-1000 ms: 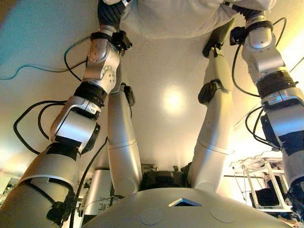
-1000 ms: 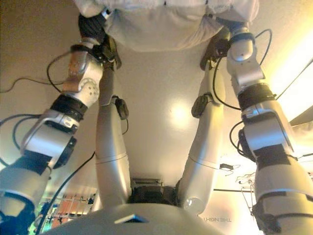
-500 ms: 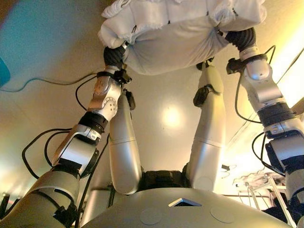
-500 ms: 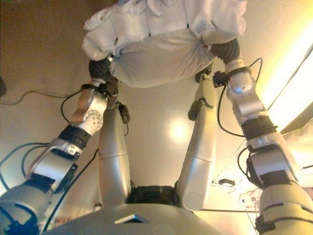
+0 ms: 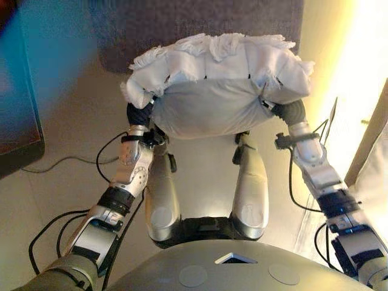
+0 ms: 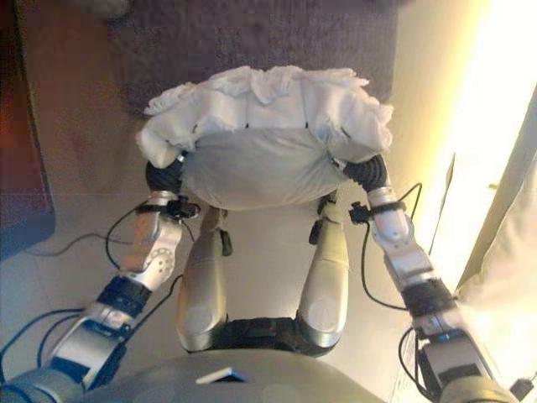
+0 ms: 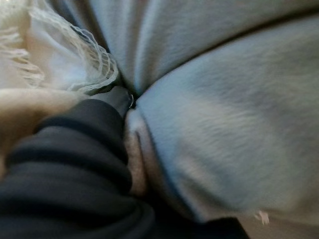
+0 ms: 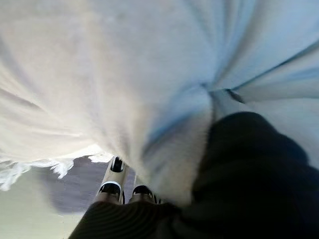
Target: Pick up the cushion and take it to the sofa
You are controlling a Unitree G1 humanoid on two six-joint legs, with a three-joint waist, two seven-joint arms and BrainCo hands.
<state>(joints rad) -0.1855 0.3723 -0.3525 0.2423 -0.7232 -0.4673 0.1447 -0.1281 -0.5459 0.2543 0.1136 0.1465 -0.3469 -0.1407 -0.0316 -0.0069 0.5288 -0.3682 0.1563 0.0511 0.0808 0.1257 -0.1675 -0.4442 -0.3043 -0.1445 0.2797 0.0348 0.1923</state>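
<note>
The cushion (image 5: 215, 91) is white with a fringed top and a grey underside. I hold it up in front of me between both hands, above the floor. My left hand (image 5: 140, 115) grips its left end and my right hand (image 5: 292, 111) grips its right end. In the left wrist view the grey cloth (image 7: 224, 124) bunches in creases round the dark cover of the hand. In the right wrist view the cloth (image 8: 124, 74) puckers the same way, and my fingers (image 8: 115, 185) show under the cushion. The sofa is not in view.
A dark grey seat stands just beyond the cushion. A dark flat piece of furniture (image 5: 18, 103) stands at the left, with a cable (image 5: 60, 160) on the floor beside it. A pale cloth-covered edge (image 5: 376, 176) stands at the right.
The whole picture has shifted, so the camera has moved. The cushion now shows whole in the middle and the seat has come into view. Both hands keep their hold.
</note>
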